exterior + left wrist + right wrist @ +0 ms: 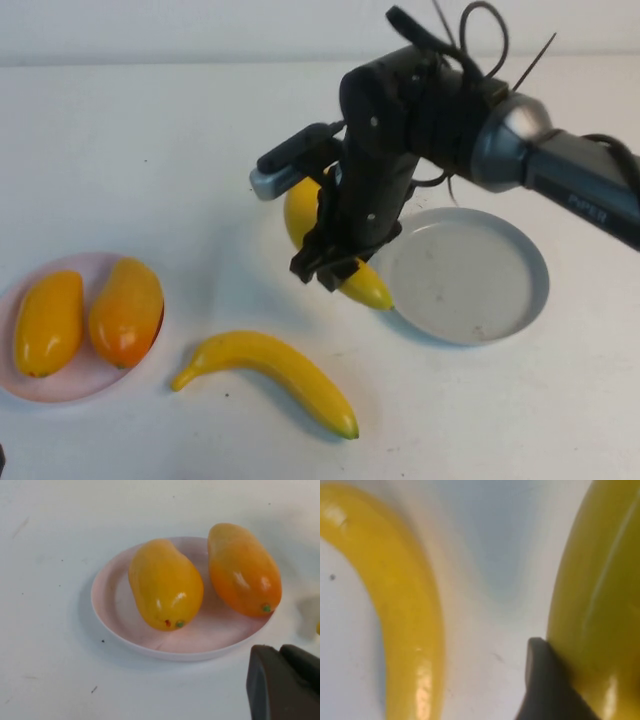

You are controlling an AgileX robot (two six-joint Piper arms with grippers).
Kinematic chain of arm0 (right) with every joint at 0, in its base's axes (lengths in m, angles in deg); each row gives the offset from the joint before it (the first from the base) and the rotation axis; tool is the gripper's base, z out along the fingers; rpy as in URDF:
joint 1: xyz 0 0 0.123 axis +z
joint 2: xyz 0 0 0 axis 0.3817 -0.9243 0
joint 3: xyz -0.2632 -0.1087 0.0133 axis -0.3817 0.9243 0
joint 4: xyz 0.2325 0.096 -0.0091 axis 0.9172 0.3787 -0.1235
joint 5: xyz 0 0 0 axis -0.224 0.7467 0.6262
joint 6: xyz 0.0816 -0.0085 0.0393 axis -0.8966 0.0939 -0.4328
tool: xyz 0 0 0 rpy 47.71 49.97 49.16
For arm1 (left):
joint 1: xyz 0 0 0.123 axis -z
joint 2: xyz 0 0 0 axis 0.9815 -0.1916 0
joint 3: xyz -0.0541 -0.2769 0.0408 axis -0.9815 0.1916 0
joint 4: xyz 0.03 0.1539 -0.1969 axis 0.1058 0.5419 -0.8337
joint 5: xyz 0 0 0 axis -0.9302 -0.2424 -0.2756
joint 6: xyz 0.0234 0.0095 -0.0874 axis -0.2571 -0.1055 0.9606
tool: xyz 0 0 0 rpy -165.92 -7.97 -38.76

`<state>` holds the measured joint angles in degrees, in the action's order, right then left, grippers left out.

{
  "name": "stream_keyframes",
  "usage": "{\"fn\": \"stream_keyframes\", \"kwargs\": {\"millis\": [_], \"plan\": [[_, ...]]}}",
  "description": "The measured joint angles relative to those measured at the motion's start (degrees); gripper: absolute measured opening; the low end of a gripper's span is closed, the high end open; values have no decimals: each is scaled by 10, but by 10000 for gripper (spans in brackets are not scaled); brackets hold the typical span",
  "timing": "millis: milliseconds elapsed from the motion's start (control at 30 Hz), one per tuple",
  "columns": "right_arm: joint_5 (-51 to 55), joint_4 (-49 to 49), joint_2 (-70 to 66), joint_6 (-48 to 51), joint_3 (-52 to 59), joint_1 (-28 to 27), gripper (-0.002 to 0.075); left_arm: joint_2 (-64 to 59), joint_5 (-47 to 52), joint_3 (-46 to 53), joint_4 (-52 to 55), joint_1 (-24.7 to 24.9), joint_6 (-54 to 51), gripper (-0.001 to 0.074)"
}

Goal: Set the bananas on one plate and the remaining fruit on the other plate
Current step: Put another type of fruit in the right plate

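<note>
The right gripper (335,262) is clamping one banana (300,210) beside the grey-blue plate (520,300), while the left gripper (282,682), finger state indeterminable, is hovering near the pink plate (107,605).

On the table (150,140), the pink plate (70,385) sits at the robot's far left with the two mango-like fruits (125,310) lying side by side on it, and the grey-blue plate (470,275) sits to the right. One banana (270,372) lies on the table between the plates, toward the near side. The other banana (365,288) is just left of the grey-blue plate, held in the air by the right gripper (325,265), while the left gripper (282,682) is beside the pink plate.
</note>
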<state>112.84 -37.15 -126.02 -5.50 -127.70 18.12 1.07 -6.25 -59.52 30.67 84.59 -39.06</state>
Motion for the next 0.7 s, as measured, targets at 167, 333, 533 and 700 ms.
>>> {"fn": "stream_keyframes", "kwargs": {"millis": [167,333,533,700], "plan": [[1,-8,49,-40,16,-58,307,0,0,0,0,0,0,4],[2,12,100,-59,85,-152,307,0,0,0,0,0,0,4],[4,63,101,-62,161,-222,306,0,0,0,0,0,0,4],[-11,84,87,-62,183,-222,306,0,0,0,0,0,0,4]]}}
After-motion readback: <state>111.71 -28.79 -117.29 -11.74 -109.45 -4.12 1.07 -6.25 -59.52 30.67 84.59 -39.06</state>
